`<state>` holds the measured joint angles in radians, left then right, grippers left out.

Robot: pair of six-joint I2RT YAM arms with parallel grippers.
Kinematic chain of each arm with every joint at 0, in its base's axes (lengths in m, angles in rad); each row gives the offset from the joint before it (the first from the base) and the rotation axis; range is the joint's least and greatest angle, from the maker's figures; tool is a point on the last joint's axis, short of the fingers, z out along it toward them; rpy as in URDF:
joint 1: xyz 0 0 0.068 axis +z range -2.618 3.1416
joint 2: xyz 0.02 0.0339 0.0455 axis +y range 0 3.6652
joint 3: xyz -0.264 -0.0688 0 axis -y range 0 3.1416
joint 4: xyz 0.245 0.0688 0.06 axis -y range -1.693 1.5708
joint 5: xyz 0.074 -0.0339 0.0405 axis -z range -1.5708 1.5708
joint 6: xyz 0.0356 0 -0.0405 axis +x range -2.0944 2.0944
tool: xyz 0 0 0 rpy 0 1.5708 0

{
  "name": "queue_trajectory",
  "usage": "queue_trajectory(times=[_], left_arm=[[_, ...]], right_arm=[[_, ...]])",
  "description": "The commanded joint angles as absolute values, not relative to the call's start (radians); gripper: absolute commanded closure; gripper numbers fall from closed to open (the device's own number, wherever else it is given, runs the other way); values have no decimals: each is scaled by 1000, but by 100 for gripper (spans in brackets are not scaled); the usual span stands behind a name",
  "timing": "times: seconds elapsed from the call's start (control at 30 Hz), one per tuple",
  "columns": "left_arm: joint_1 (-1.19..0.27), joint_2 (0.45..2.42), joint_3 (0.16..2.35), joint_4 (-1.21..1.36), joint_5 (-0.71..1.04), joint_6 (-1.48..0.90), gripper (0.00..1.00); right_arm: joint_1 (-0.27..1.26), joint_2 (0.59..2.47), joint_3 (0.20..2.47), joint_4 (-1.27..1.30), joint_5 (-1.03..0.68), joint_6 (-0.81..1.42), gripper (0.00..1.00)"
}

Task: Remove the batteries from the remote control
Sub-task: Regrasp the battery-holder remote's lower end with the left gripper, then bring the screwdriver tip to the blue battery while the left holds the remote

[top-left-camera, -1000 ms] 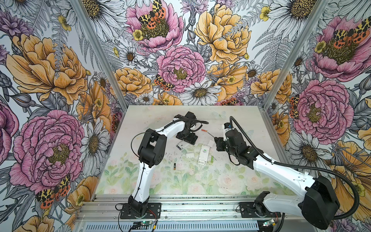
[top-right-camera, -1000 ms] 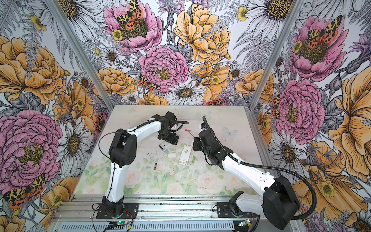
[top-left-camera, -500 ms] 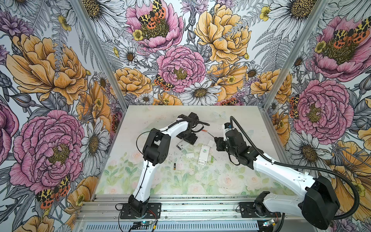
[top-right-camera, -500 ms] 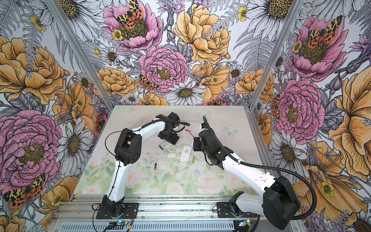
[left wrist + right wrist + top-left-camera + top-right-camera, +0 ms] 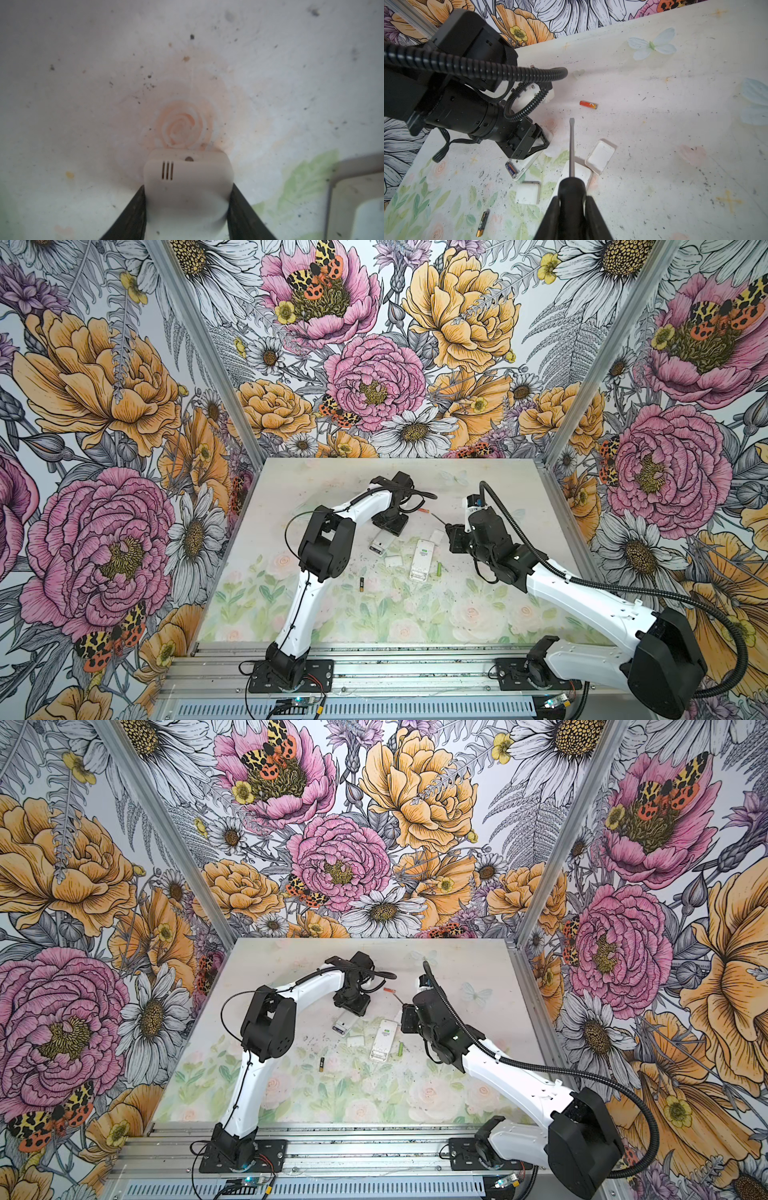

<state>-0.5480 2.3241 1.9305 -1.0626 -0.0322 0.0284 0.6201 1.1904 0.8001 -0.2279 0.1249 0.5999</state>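
Three batteries [image 5: 588, 104] [image 5: 439, 569] [image 5: 482, 223] are lying out on the table [image 5: 498, 605]; the left claw [image 5: 188, 187] is pinching the remote [image 5: 187, 170] holding the last battery [image 5: 511, 168], and the right claw [image 5: 572, 200] is pinching the screwdriver [image 5: 572, 145]

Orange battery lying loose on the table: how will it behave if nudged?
Likely rolls: the orange battery is a smooth cylinder on its side on the flat table. Its slim, glossy casing may slip from a loose pinch.

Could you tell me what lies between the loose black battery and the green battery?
The long white remote lies between them, seen in both top views.
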Motion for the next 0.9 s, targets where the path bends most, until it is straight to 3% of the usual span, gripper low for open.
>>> queue_trajectory(times=[0.0,0.2,0.53,0.87], left_arm=[[-511,2287,1876,-1074,30,1,57],[-464,2185,1832,-1053,42,-57,67],[-459,2181,1816,-1046,28,-138,78],[-518,2218,1788,-1031,-1,-91,81]], right_arm=[[638,1124,766,-223,74,542,100],[654,1091,729,-291,-87,427,100],[818,1269,863,-300,-200,225,100],[929,1411,976,-300,-78,15,100]])
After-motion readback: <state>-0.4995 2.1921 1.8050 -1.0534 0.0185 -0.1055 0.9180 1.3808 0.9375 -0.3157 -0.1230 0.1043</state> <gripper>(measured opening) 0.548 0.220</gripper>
